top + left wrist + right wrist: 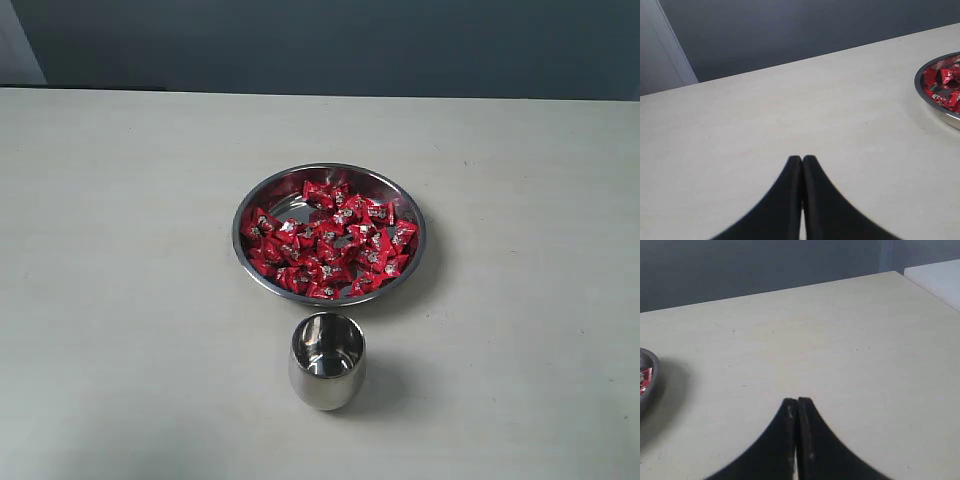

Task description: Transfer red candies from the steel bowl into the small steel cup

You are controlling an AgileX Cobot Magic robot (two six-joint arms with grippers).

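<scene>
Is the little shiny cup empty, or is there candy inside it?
Empty. The small steel cup stands upright and only bare shiny steel shows inside; the red candies all lie in the steel bowl.

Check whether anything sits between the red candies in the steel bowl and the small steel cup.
Nothing visible does. The small rounded steel cup stands upright, mouth uncovered, close beside the wide shallow steel bowl of shiny red-wrapped candies; only bare pale table lies between them.
</scene>
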